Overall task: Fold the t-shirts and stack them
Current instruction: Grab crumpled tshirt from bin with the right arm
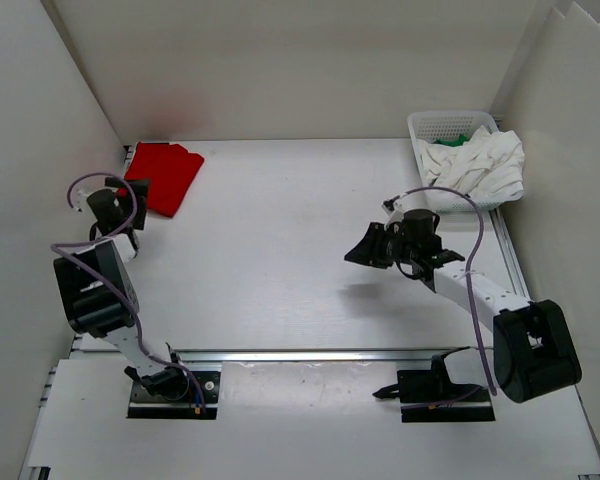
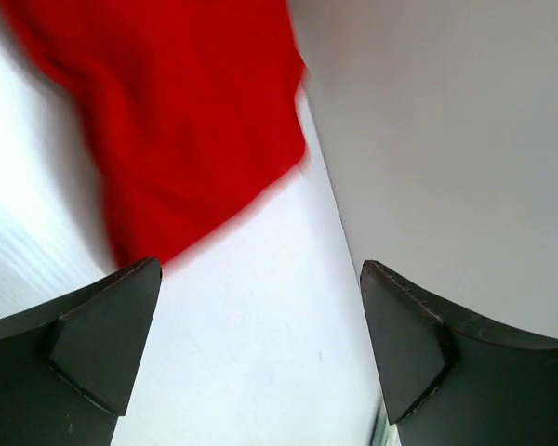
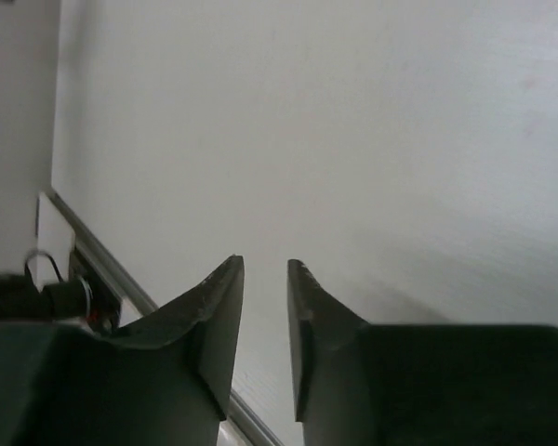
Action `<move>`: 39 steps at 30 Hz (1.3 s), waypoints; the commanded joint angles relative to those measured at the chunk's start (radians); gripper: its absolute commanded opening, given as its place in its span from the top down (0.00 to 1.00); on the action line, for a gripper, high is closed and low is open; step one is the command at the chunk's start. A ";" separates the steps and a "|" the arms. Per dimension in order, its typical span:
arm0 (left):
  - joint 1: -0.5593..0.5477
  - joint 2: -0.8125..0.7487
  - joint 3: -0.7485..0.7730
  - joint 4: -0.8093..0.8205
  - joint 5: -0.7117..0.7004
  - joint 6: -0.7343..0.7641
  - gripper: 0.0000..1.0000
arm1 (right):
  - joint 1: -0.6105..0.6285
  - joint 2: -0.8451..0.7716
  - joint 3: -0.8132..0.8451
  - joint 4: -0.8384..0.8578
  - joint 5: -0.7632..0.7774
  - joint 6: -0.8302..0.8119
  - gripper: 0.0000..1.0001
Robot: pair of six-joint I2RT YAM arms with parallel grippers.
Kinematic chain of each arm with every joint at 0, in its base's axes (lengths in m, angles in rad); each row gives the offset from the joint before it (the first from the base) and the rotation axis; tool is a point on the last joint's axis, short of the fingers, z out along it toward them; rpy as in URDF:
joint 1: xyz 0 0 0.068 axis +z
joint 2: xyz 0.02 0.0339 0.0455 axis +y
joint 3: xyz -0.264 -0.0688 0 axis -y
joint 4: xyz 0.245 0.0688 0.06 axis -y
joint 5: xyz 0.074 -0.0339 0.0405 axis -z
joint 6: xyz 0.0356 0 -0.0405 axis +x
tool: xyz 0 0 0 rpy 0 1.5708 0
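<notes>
The red t-shirt (image 1: 164, 176) lies folded on the table at the far left; the left wrist view shows it (image 2: 181, 121) just ahead of the fingers. My left gripper (image 1: 120, 207) (image 2: 260, 344) hovers at its near edge, jaws wide open and empty. The white t-shirt (image 1: 478, 166) is crumpled in the basket (image 1: 432, 124) at the back right, with a bit of the green t-shirt (image 1: 461, 139) showing behind it. My right gripper (image 1: 363, 249) (image 3: 266, 279) hangs over bare table left of the basket, jaws a narrow gap apart with nothing between them.
White walls close the table on the left, back and right. A metal rail (image 1: 310, 355) runs along the table's near edge, in front of the two arm bases; it also shows in the right wrist view (image 3: 102, 260).
</notes>
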 commanded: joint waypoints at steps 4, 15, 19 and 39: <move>-0.254 -0.278 -0.150 0.016 -0.056 0.079 0.12 | -0.107 0.058 0.281 -0.051 0.231 -0.036 1.00; -1.013 -0.605 -0.387 -0.010 -0.073 0.334 0.60 | -0.464 0.502 0.941 -0.430 0.667 -0.265 0.70; -1.054 -0.633 -0.509 0.005 0.047 0.340 0.50 | -0.479 0.693 1.161 -0.539 0.776 -0.345 0.54; -1.050 -0.685 -0.584 -0.009 0.122 0.369 0.45 | -0.472 1.158 1.807 -0.809 0.911 -0.347 1.00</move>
